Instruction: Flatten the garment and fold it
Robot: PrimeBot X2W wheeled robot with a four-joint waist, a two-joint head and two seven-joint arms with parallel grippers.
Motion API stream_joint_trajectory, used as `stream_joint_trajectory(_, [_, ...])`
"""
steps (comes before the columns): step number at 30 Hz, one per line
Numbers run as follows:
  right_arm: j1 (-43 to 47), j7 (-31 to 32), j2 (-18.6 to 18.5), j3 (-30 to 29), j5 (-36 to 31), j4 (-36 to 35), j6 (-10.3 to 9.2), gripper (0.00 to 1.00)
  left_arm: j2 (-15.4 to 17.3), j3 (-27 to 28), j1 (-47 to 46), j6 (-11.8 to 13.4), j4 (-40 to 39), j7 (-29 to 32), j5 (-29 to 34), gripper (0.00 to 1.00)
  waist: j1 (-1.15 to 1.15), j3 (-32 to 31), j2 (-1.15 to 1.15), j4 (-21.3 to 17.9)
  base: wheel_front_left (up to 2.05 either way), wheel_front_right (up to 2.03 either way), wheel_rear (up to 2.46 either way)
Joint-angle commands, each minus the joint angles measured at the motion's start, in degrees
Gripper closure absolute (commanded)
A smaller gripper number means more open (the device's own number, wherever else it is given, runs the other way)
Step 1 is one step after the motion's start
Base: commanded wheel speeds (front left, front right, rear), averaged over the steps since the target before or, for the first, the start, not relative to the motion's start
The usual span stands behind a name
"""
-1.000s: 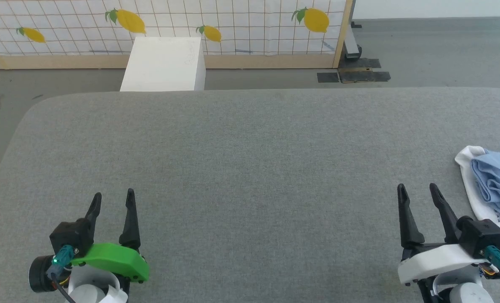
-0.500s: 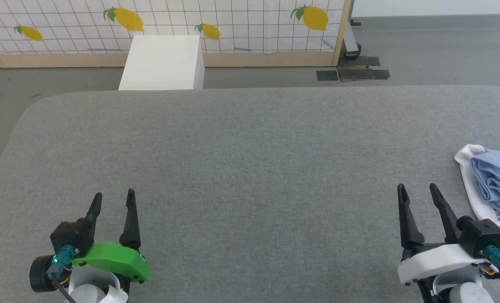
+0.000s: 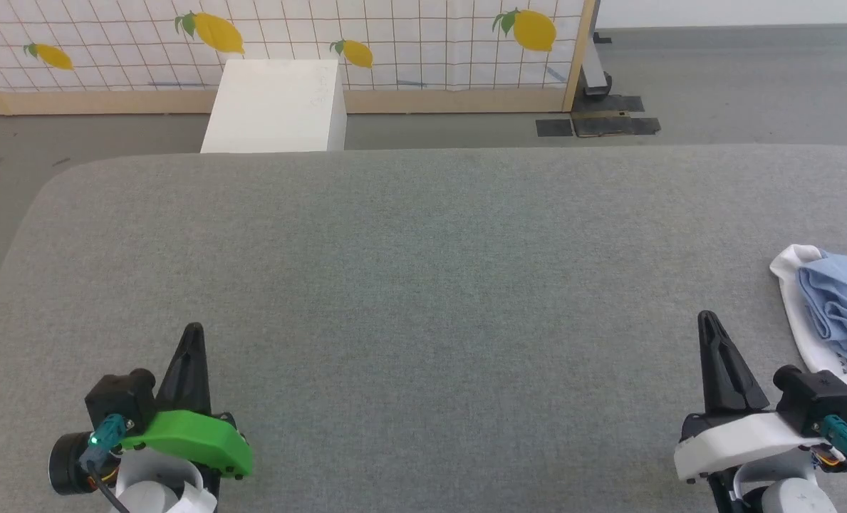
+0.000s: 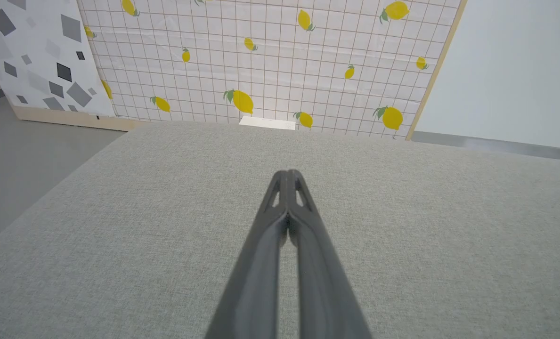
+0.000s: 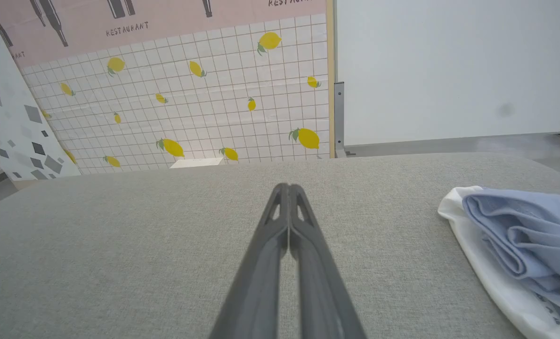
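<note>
The garment (image 3: 842, 308) is a light blue bundle, loosely folded, at the right edge of the grey padded table (image 3: 423, 242); white fabric (image 3: 793, 299) lies under and around it. In the right wrist view the garment (image 5: 520, 226) lies to the right of my fingers. My right gripper (image 3: 707, 318) is shut with nothing in it, its tips a short way left of the garment and apart from it; the tips (image 5: 288, 187) meet over bare table. My left gripper (image 3: 194, 330) is shut and holds nothing near the table's front left, seen also as (image 4: 288, 173).
A white box (image 3: 273, 107) stands on the floor behind the table's far edge. Behind it runs a lemon-print screen (image 3: 409, 43) with a wooden frame. Grey floor lies left of the table's rounded corner (image 3: 45, 192).
Both grippers have closed: their fingers stood apart in the earlier frames and now meet at the tips. The arms and the garment have stayed in place.
</note>
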Motion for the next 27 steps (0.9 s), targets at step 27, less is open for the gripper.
stream_joint_trajectory(27, [0.59, 3.34, 0.02, 0.86, -1.98, -2.83, -0.02, 1.0, -2.98, 2.35, 1.12, -1.18, -2.75, 3.17, 5.54, 1.0, 0.0, -0.6, 0.0, 0.29, 0.0, 0.0, 0.0])
